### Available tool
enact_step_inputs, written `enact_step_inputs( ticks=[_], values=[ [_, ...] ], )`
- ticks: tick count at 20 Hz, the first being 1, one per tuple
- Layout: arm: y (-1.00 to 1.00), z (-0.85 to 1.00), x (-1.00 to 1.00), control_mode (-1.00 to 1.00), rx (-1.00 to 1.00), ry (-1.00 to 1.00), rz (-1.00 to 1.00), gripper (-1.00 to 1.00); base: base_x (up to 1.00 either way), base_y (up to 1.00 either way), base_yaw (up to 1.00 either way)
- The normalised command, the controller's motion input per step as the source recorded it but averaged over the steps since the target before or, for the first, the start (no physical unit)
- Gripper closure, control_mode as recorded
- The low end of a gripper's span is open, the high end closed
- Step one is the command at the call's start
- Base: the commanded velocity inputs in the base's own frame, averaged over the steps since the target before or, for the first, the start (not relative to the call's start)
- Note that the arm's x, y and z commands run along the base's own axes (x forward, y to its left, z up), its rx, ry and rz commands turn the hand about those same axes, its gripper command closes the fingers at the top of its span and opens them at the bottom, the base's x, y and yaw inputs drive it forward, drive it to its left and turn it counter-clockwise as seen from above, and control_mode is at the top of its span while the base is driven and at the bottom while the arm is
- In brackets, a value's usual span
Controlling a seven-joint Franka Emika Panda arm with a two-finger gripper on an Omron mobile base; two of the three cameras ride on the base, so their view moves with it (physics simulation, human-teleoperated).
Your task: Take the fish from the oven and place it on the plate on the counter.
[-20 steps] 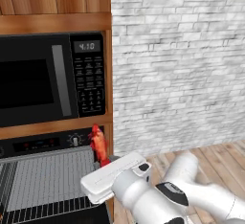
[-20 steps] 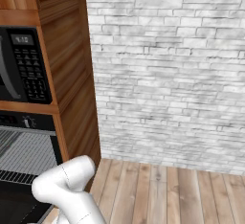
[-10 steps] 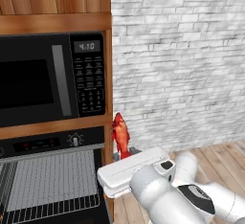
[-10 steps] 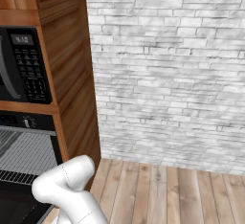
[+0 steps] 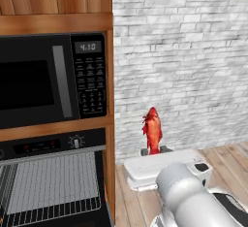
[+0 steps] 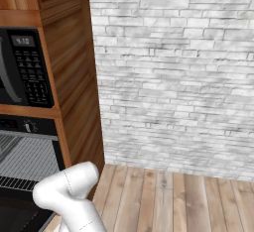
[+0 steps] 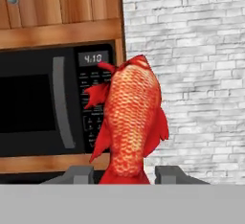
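The fish (image 5: 153, 130), bright red-orange, stands upright with its tail down between my fingers. My gripper (image 5: 154, 151) is shut on its tail end, right of the wooden cabinet and in front of the brick wall. In the hand view the fish (image 7: 129, 122) rises close up from the gripper (image 7: 123, 174), partly hiding the keypad behind it. The oven (image 5: 48, 146) sits low on the left with its wire rack (image 5: 53, 185) showing, and the oven (image 6: 22, 159) is also at the left edge of the right base view. The plate and the counter are out of view.
A black microwave (image 5: 43, 80) with a keypad sits in the wooden cabinet above the oven. A white brick wall (image 5: 184, 61) stands to the right over a wooden plank floor (image 6: 168, 201). My white arm (image 6: 67, 194) rises at the lower left of the right base view.
The gripper has swung right and slightly up with the fish, from the oven's right edge to in front of the brick wall. The grip has stayed the same.
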Motion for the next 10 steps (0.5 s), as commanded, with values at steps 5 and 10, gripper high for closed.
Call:
enact_step_inputs(
  ticks=[5,10],
  values=[
    [-0.60,0.21,0.24,-1.00,0.10,-0.01,0.00,1.00,0.00,0.00,0.00],
    [-0.25,0.04,-0.05,1.00,0.03,-0.06,0.00,1.00,-0.15,-0.08,0.00]
  ],
)
